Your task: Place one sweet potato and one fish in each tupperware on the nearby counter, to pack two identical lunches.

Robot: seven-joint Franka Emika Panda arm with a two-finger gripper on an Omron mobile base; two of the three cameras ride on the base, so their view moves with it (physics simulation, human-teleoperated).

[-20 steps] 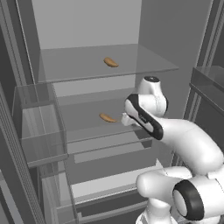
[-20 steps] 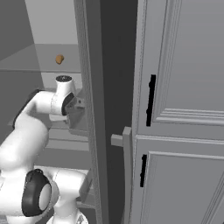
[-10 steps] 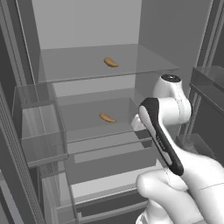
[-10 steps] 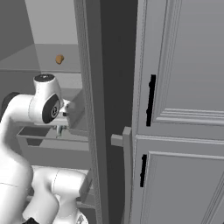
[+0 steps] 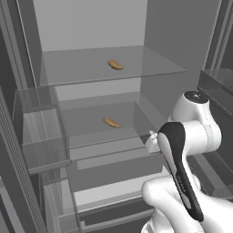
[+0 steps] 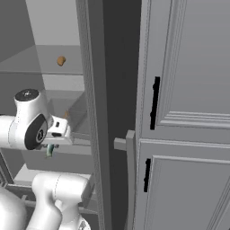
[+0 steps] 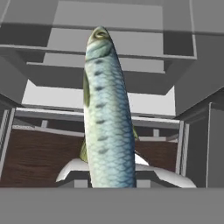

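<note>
Hand view shows the pale silvery-green fish [image 7: 106,109] standing lengthwise up from the gripper [image 7: 107,186], head away from the hand, with the claw clenched on its tail end; the fingers themselves are hidden behind the body, so how deep the grip sits cannot be told. In the right base view the fish [image 6: 49,150] hangs as a small greenish sliver under the hand, just in front of the open fridge and left of the fridge door edge [image 6: 92,112]. Two sweet potatoes remain inside, one on the upper shelf [image 5: 115,65] toward the far side and one on the lower shelf [image 5: 111,123]. The main risk appears to be the hold: a slim, tapering body pinched near one end could pivot or slide out during a wide swing toward the counter, dropping to the floor. A second risk is clearance, since the long fish projects well past the fingers and could strike the door edge or a shelf lip [image 5: 109,148] as the arm turns. The tupperware lies outside these views, so the drop-off must be lined up afresh.
</note>
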